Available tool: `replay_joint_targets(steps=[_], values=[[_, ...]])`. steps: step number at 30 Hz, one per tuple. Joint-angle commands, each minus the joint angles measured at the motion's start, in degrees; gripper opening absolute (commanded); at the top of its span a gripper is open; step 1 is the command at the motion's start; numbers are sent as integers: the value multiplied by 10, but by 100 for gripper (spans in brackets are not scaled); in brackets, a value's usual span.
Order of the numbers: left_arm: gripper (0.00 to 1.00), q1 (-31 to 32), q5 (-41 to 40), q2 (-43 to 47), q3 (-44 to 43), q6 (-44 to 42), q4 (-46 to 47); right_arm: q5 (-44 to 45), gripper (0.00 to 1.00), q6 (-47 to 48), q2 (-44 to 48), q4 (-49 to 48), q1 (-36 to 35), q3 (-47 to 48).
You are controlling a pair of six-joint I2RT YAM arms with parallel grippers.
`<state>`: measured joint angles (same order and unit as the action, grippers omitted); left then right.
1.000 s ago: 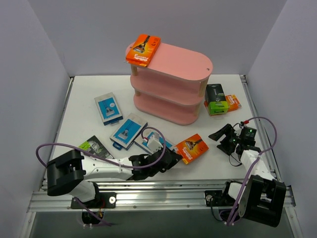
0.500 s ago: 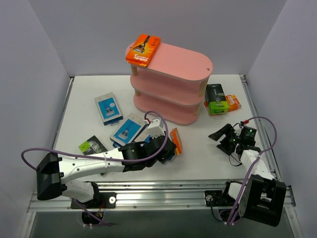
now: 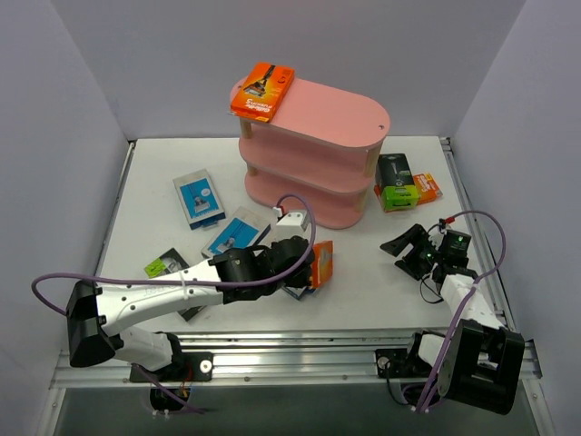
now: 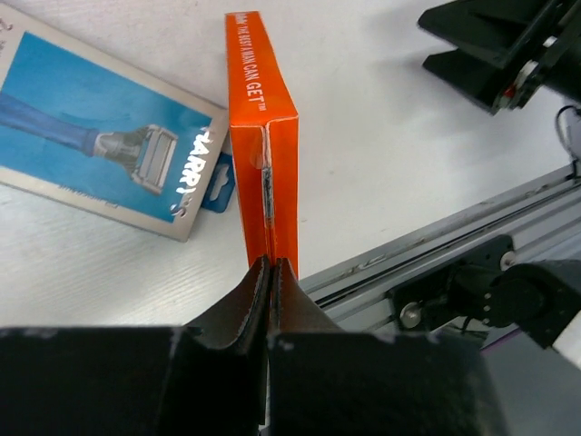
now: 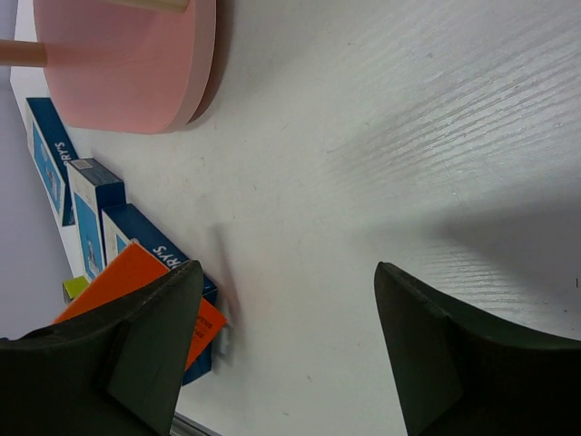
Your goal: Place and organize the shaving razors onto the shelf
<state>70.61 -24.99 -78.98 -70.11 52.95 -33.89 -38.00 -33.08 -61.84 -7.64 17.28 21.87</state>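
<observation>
Pinches an orange razor pack edge-up in the left gripper beside a blue-and-white pack, near the pink shelf, right gripper spread wide, pinched seam shown only wrist-side.

left arm: stretched out raised from its base at near left, reaching right toward the middle of the worktop.
left gripper: fingers pinched tight on the end seam of an orange pack; the pack stands on edge in the grip.
right arm: folded close to its base at near right, wrist pointing left.
right gripper: fingers spread wide, nothing between them.
</observation>
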Motion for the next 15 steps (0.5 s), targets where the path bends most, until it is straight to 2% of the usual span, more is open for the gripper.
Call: replay_joint_targets(steps=[1, 6, 15], values=[[2, -3, 3, 32, -21, -23, -79, -21, 72, 7, -3, -17, 3, -9], [2, -20, -2, 81, -51, -45, -164, -23, 72, 7, -8, -26, 2, -11], [2, -28, 9, 107, -136, -86, -283, -26, 72, 6, -9, -32, -3, -13]])
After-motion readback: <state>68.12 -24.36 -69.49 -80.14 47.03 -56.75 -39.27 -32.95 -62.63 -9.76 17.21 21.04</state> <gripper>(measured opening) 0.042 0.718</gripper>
